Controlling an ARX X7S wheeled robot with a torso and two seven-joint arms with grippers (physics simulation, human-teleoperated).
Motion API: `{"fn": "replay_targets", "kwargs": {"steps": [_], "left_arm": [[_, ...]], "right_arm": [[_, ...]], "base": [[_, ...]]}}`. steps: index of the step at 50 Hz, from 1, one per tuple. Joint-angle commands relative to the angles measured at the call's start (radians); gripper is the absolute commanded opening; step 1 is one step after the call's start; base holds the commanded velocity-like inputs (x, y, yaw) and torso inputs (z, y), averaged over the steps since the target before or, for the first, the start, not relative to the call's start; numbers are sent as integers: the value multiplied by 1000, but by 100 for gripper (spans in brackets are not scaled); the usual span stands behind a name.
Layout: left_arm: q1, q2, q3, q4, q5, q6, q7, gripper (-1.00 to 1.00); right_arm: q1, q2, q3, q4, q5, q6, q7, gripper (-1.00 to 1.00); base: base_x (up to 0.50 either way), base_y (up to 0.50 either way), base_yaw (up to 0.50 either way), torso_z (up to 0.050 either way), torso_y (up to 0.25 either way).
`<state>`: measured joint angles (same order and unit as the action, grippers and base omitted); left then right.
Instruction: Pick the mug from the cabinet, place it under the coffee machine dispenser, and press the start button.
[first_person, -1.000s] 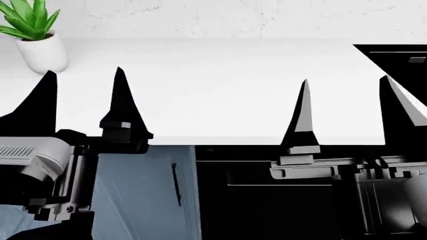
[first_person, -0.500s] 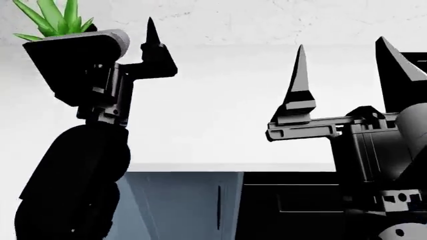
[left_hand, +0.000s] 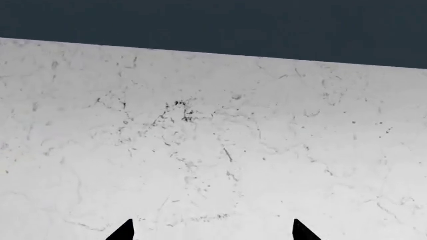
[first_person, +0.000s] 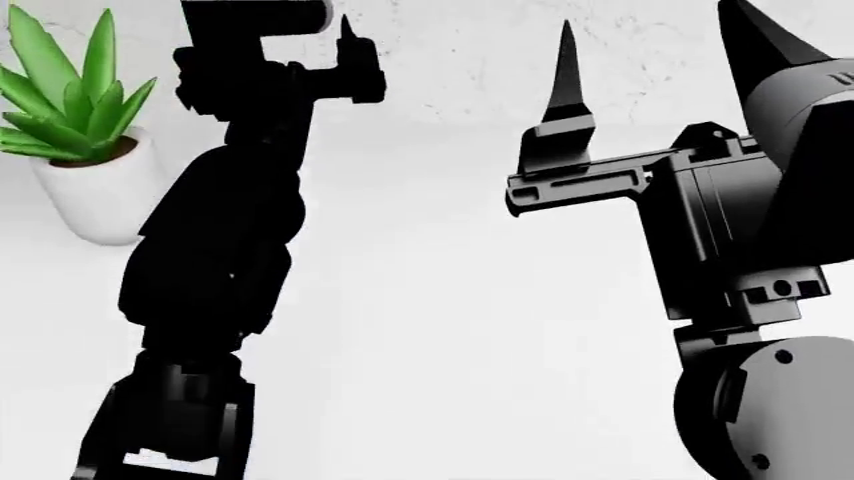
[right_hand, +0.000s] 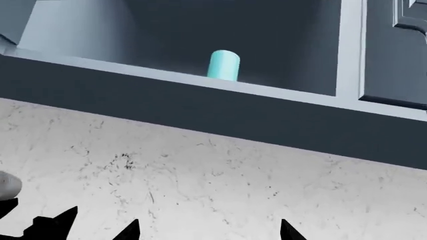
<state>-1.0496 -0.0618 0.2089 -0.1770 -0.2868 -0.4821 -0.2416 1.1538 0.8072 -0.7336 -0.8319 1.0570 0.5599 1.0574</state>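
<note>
While the spread right pincer (right_hand: 207, 230) hangs empty, the mug (right_hand: 223, 65) stands well apart.

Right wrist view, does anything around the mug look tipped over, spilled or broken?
Nothing stands out. The mug stands upright inside the open cabinet, nothing spilled near it. The marble wall below shows only its normal veining. Both grippers are open and empty.

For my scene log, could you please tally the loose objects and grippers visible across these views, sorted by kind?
Mugs: 1, the mug, turquoise, standing in the open cabinet.
Potted plants: 1, the plant in a white pot.
Grippers: 2, the left gripper and the right gripper, both open and empty.
Total: 4.
</note>
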Motion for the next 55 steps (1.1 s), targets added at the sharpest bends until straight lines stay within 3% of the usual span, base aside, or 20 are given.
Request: {"fn": "replay_targets", "kwargs": {"steps": [1,29,44,49,55], "left_arm": [[-67,-10,9,-79,-13,3,-10,100],[-87,-37,38,-99,-33,13,-33,100],[-77,-41,50,-119,-45,31,-35,100],[-77,-29,58,-209,-29,103,-28,100],[-132,18,19,-584,-24,358,7,100]], "right_arm": [[50,-15,4,8,46,33,8,100],[203,-46,26,108,149,111,-20,100],[150,-22,75,99,166,45,10,100],[204,-15,94,57,235,98,155,100],[234,-14,123,2,340,90,210,100]], "base": [[500,125,0,0,0],[500,144,0,0,1],[467,109,0,0,0],[0,0,0,0,0],[0,0,0,0,0]]}}
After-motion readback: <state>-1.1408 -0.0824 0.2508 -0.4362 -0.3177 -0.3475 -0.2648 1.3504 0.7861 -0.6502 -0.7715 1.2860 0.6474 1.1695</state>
